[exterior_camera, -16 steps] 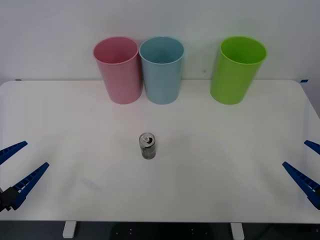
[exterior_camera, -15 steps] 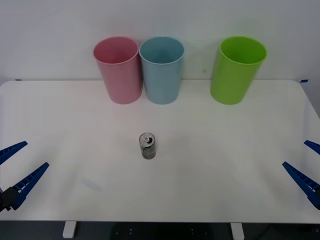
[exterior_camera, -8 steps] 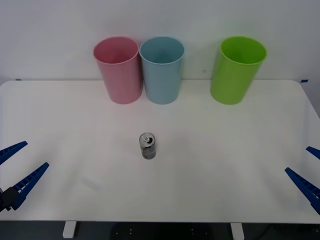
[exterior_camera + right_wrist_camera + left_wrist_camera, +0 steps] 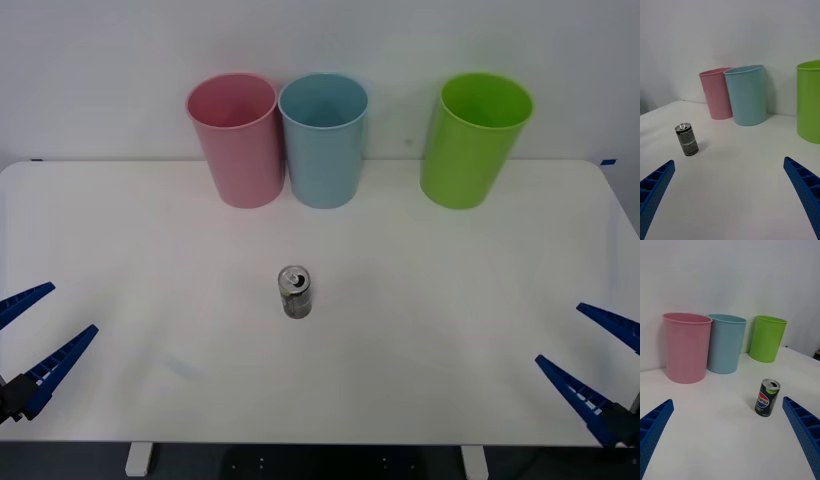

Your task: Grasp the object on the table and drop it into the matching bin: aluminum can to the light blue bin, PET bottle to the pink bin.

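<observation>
1. Your can [image 4: 295, 291] stands upright mid-table [image 4: 420, 300], well short of the far blue bin [image 4: 324, 140].
2. Your left gripper [image 4: 32, 335] and right gripper [image 4: 590, 362] sit spread wide, holding nothing, at the near corners.

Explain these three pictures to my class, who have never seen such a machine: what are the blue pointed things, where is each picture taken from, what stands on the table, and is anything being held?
The blue ribbed prongs are the fingers of a two-armed robot's grippers. One picture looks down from above the arms: the left gripper is at the near left corner of the white table, the right gripper at the near right corner. The other two pictures come from cameras on each wrist, so that arm's own fingers poke in at the bottom corners.

On the table stands a small aluminum can, upright, near the middle. At the back stand three tall cup-shaped bins: the pink bin and the light blue bin close together, and a lime green bin apart, towards the right.

Nothing is held: both grippers are open, far from the can.
</observation>
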Robot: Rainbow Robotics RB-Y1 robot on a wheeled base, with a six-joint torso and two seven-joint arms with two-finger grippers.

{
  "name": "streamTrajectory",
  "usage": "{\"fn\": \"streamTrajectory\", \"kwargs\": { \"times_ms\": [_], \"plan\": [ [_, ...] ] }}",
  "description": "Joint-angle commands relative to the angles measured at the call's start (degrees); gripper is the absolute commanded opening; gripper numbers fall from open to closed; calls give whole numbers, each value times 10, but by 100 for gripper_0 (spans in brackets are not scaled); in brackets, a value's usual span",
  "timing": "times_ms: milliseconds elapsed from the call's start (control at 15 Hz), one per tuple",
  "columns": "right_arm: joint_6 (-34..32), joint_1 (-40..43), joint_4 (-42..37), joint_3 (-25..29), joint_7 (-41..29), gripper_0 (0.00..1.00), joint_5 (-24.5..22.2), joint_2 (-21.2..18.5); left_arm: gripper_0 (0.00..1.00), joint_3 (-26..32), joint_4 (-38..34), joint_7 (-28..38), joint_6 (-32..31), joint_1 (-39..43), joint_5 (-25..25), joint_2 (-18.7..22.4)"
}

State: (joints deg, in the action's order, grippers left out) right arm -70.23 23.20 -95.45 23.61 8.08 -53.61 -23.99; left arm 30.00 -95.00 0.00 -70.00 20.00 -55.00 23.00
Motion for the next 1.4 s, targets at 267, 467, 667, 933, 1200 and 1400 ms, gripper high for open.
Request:
{"fn": "streamTrajectory", "kwargs": {
  "times_ms": [267, 467, 667, 933, 1200, 1400],
  "plan": [
    [9, -27, 28, -45, 58, 100, -29, 1, 100, 0, 0, 0, 0, 0, 0, 0],
    [10, -50, 34, -57, 65, 100, -65, 14, 100, 0, 0, 0, 0, 0, 0, 0],
    [13, -75, 40, -69, 67, 100, -104, 39, 100, 0, 0, 0, 0, 0, 0, 0],
    [32, -130, 102, -126, 81, 100, -111, 49, 100, 0, 0, 0, 0, 0, 0, 0],
    [105, -147, 106, -197, 102, 100, -111, 48, 100, 0, 0, 0, 0, 0, 0, 0],
    [165, -156, 106, -247, 119, 100, -110, 48, 100, 0, 0, 0, 0, 0, 0, 0]
  ]
}}
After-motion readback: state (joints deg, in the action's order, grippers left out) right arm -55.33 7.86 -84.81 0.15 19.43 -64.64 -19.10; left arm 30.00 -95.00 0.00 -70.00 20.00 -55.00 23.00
